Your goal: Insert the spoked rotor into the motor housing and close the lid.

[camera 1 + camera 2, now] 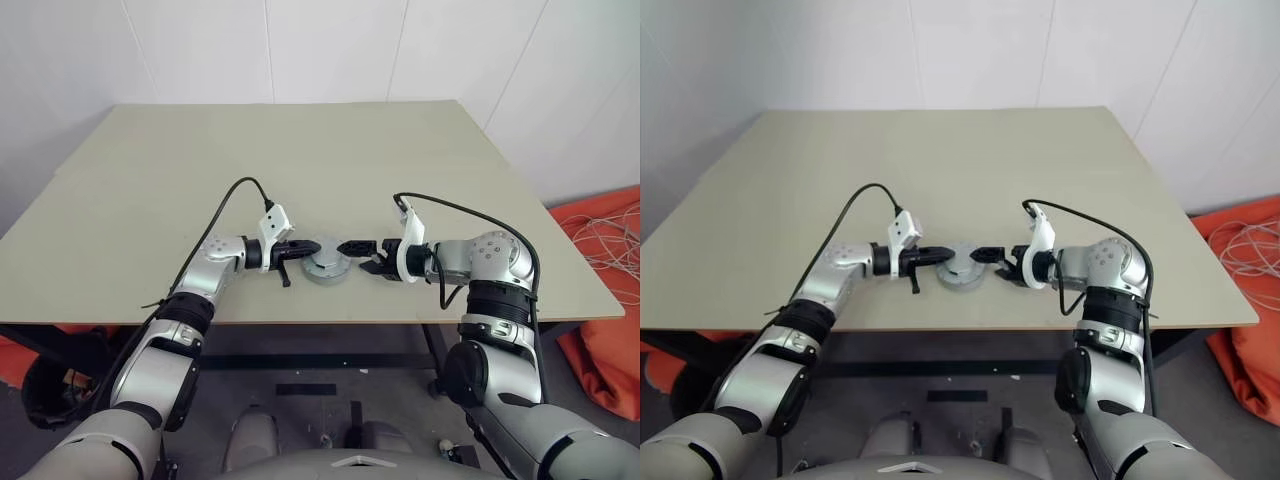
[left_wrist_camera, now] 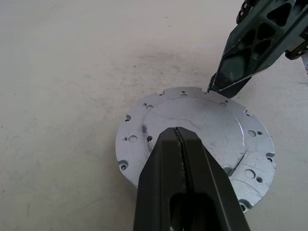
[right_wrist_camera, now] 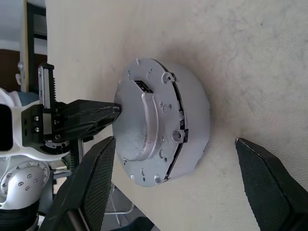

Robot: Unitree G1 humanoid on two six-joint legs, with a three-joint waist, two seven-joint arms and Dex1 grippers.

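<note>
A grey metal lid (image 2: 202, 122) with small holes lies on top of the round grey motor housing (image 3: 195, 120), near the table's front edge (image 1: 325, 265). A dark seam shows between lid and housing. My left gripper (image 1: 314, 249) is shut, and its tip rests on the lid's top face (image 2: 175, 130). My right gripper (image 1: 360, 257) is open just to the right of the housing, with its jaws standing either side of it in the right wrist view. One right finger (image 2: 240, 57) touches the lid's rim. The spoked rotor is hidden.
The beige table (image 1: 300, 160) stretches bare behind the housing. The housing sits close to the front edge (image 1: 330, 318). Orange cloth and cables (image 1: 610, 260) lie on the floor at the right, off the table.
</note>
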